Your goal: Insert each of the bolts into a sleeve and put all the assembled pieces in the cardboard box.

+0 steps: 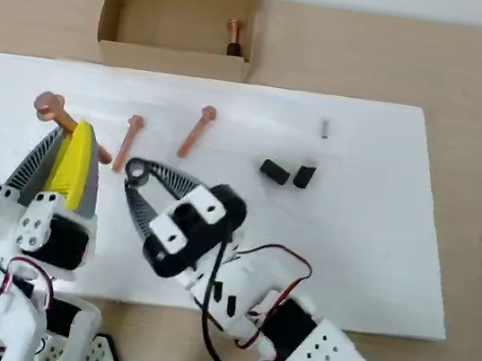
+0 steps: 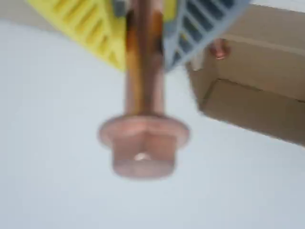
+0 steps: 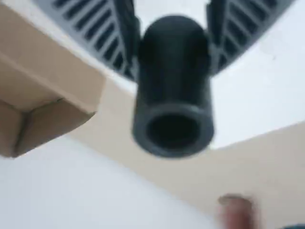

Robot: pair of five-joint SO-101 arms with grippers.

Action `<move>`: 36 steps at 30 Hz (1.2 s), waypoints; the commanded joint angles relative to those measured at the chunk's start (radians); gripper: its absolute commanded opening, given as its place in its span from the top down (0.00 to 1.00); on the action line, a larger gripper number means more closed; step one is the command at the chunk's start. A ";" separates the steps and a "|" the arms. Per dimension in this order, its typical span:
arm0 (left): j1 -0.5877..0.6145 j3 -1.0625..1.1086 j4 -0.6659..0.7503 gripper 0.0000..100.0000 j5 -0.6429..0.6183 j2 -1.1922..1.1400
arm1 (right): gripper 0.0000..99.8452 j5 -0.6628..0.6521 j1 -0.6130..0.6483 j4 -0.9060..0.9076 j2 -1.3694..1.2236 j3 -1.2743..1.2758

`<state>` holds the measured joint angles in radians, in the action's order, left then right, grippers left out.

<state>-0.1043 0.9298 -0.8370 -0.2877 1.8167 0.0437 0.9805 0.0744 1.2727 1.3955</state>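
My left gripper (image 1: pixel 71 130), with one yellow and one grey finger, is shut on a copper bolt (image 1: pixel 52 107) over the left end of the white board (image 1: pixel 357 252). In the left wrist view the bolt (image 2: pixel 143 124) sticks out of the gripper (image 2: pixel 143 52) head first. My right gripper (image 1: pixel 138 176) is shut on a black sleeve (image 1: pixel 136 168) near the board's middle left; its open end faces the camera (image 3: pixel 174 105). Two loose bolts (image 1: pixel 129 140) (image 1: pixel 196 131) lie between the arms and the cardboard box (image 1: pixel 113 16). Two loose sleeves (image 1: pixel 274 171) (image 1: pixel 303 175) lie to the right.
Inside the box, an assembled bolt and sleeve (image 1: pixel 233 38) leans at the right wall. A small grey pin (image 1: pixel 325 129) lies on the board's far right part. The box's corner (image 2: pixel 257 105) (image 3: pixel 43 109) is well beyond both grippers. Wooden tabletop surrounds the board.
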 commanded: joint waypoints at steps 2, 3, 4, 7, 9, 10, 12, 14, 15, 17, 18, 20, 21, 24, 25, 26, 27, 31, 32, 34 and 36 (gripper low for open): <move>-0.071 -0.043 0.083 0.99 -0.023 -0.002 | 0.99 0.009 0.031 -0.023 0.030 0.005; -0.089 -0.035 0.091 0.99 -0.021 -0.002 | 0.99 0.011 0.031 -0.023 0.030 0.005; -0.106 -0.026 0.097 0.99 -0.017 -0.002 | 0.99 0.011 0.030 -0.023 0.030 0.004; -0.161 -0.002 0.094 0.99 0.006 0.001 | 0.99 0.011 0.027 -0.023 0.030 0.002; -0.173 0.011 0.084 0.99 0.017 0.002 | 0.99 0.011 0.027 -0.023 0.030 0.004; -0.176 0.009 0.064 0.99 0.028 0.002 | 0.99 0.011 0.027 -0.023 0.030 0.004; -0.181 0.009 0.026 0.99 0.049 0.002 | 0.99 0.011 0.025 -0.023 0.030 0.002; -0.181 0.008 -0.018 0.99 0.061 0.004 | 0.99 0.011 0.025 -0.023 0.030 0.002; -0.180 0.008 -0.044 0.99 0.063 0.004 | 0.99 0.011 0.025 -0.023 0.030 0.002; -0.175 0.008 -0.069 0.99 0.081 0.004 | 0.99 0.011 0.025 -0.023 0.030 0.002; -0.175 0.008 -0.072 0.99 0.092 0.004 | 0.99 0.011 0.025 -0.023 0.030 0.002; -0.175 0.011 -0.071 0.99 0.107 0.004 | 0.99 0.011 0.025 -0.023 0.030 0.002; -0.175 0.012 -0.069 0.99 0.112 0.004 | 0.99 0.011 0.025 -0.023 0.030 0.002; -0.175 0.017 -0.069 0.99 0.112 0.004 | 0.99 0.011 0.025 -0.023 0.030 0.002; -0.173 0.017 -0.069 0.99 0.112 0.004 | 0.99 0.011 0.025 -0.023 0.030 0.002; -0.173 0.020 -0.069 0.99 0.112 0.004 | 0.99 0.011 0.025 -0.023 0.030 0.002; -0.173 0.028 -0.068 0.99 0.112 0.004 | 0.99 0.011 0.025 -0.023 0.030 0.001; -0.173 0.048 -0.068 0.99 0.112 0.004 | 0.99 0.011 0.025 -0.023 0.030 0.001; -0.173 0.051 -0.066 0.99 0.112 0.004 | 0.99 0.011 0.025 -0.023 0.030 0.001; -0.173 0.055 -0.066 0.99 0.112 0.004 | 0.99 0.011 0.025 -0.023 0.030 0.001; -0.172 0.055 -0.066 0.99 0.117 0.004 | 0.99 0.011 0.025 -0.023 0.030 0.001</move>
<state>-0.2731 0.9835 -0.9030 -0.1818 1.8182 0.0437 0.9973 0.0760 1.2727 1.4062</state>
